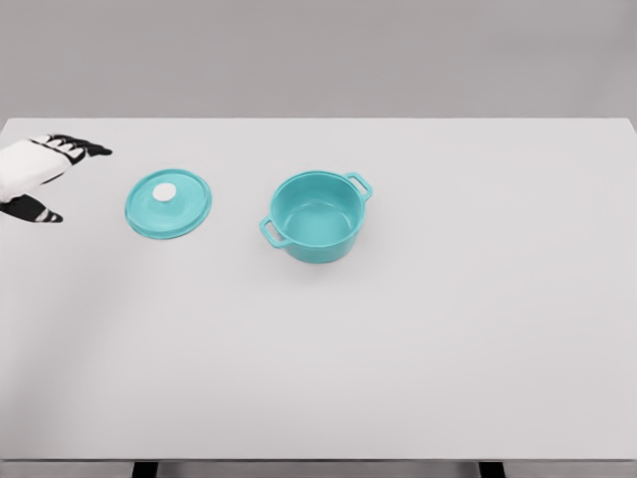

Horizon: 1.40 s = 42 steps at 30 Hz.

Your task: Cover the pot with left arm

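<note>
Reaching in from the far left edge of the head view, the robot's white left hand with black fingertips hangs over the white rectangular tabletop with its fingers spread and the thumb held apart below them, gripping nothing. The round teal lid with a small white knob at its centre lies flat on the table just right of that hand, clearly apart from it, and the empty teal pot with two side handles stands upright further right, near the lid but not touching it. The right arm does not show. The task looks barely begun: the lid is not yet grasped and the pot is uncovered. The main risk, as I judge it, lies in the pickup. The knob is small and low, so fingers that close off-centre could slip off it or press the lid rim down and skid the lid across the smooth table. A weak pinch could let the lid tilt or drop during the carry. On placement, a lid brought in low or off-centre could strike the pot's near handle or rim, nudge the pot, or settle crooked instead of seating.
</note>
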{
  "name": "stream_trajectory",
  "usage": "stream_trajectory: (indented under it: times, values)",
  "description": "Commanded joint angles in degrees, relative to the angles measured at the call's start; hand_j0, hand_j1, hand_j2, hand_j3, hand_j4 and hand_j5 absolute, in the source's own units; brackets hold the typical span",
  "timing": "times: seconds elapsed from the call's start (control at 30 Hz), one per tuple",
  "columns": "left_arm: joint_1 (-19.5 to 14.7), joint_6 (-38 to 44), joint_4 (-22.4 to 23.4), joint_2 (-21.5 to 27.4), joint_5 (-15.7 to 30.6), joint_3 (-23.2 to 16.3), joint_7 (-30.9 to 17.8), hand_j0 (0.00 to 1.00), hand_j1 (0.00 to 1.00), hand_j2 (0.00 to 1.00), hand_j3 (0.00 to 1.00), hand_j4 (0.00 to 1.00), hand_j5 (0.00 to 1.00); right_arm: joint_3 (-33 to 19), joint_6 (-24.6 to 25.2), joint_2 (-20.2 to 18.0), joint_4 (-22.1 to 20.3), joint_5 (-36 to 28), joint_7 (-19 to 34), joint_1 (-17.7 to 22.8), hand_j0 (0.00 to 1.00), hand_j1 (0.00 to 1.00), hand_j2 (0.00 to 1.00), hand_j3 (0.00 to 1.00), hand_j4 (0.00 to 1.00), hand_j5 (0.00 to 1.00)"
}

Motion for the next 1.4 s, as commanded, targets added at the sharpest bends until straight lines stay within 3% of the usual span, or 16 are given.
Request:
stream_trajectory:
  times: [0.0,0.1,0.2,0.33,0.43,0.53,0.57,0.63,0.7,0.83,1.0,1.1,1.37]
  values:
    - [0.00,0.07,-0.01,-0.28,0.15,-0.30,0.02,1.00,1.00,1.00,1.00,1.00,1.00,-0.01,-0.01,-0.01,0.00,-0.04,0.02,0.00,1.00,1.00,1.00,1.00,1.00,1.00]
    - [-0.17,-0.02,1.13,-0.20,-0.20,-0.48,0.02,1.00,1.00,1.00,1.00,1.00,1.00,0.16,-0.01,-0.01,0.00,0.05,0.02,0.17,1.00,1.00,1.00,1.00,1.00,1.00]
    - [-2.02,-0.02,2.45,-0.81,-3.72,-1.09,-0.33,1.00,1.00,1.00,1.00,1.00,1.00,0.16,-0.01,-0.01,0.00,0.05,0.02,0.18,1.00,1.00,1.00,1.00,1.00,1.00]
    - [-8.08,-0.37,5.88,-1.87,-3.89,-8.21,-2.00,1.00,1.00,1.00,1.00,1.00,1.00,0.16,-0.01,-0.01,0.00,0.05,0.02,0.18,1.00,1.00,1.00,1.00,1.00,1.00]
    - [-10.54,-4.85,9.04,-3.36,-6.79,-8.65,-3.40,1.00,1.00,1.00,1.00,1.00,1.00,0.16,-0.01,-0.01,0.00,0.05,0.02,0.18,1.00,1.00,1.00,1.00,1.00,1.00]
    - [-20.21,-5.29,11.24,-2.66,-4.78,-21.91,-3.32,1.00,1.00,1.00,1.00,1.00,1.00,0.16,-0.01,-0.01,0.00,0.05,0.02,0.18,1.00,1.00,1.00,1.00,1.00,1.00]
    - [-24.42,-5.29,12.47,-2.40,0.22,-28.14,-3.14,1.00,1.00,1.00,1.00,1.00,1.00,0.16,-0.01,-0.01,0.00,0.05,0.02,0.18,1.00,1.00,1.00,1.00,1.00,1.00]
    - [-28.12,-7.31,12.12,-1.95,5.33,-34.23,-3.05,1.00,1.00,1.00,1.00,1.00,1.00,0.16,-0.01,-0.01,0.00,0.05,0.02,0.18,1.00,1.00,1.00,1.00,1.00,1.00]
    - [-27.95,-7.49,9.66,-1.08,9.73,-34.93,-2.97,1.00,1.00,1.00,1.00,1.00,1.00,0.16,-0.01,-0.01,0.00,0.05,0.02,0.18,1.00,1.00,1.00,1.00,1.00,1.00]
    - [-32.78,-7.86,9.75,0.77,9.56,-44.51,-4.81,1.00,1.00,1.00,1.00,1.00,1.00,0.16,-0.01,-0.01,0.00,0.05,0.02,0.18,1.00,1.00,1.00,1.00,1.00,1.00]
    - [-35.07,-7.86,10.01,-0.55,9.82,-47.24,-5.25,1.00,1.00,1.00,1.00,1.00,1.00,0.16,-0.01,-0.01,0.00,0.05,0.02,0.18,1.00,1.00,1.00,1.00,1.00,1.00]
    - [-38.06,-7.86,10.01,-4.24,9.91,-49.52,-5.25,1.00,1.00,1.00,1.00,1.00,1.00,0.16,-0.01,-0.01,0.00,0.05,0.02,0.18,1.00,1.00,1.00,1.00,1.00,1.00]
    - [-38.41,-7.86,11.85,-6.00,9.73,-49.79,-5.34,1.00,1.00,1.00,1.00,1.00,1.00,0.16,-0.01,-0.01,0.00,0.05,0.02,0.18,1.00,1.00,1.00,1.00,1.00,1.00]
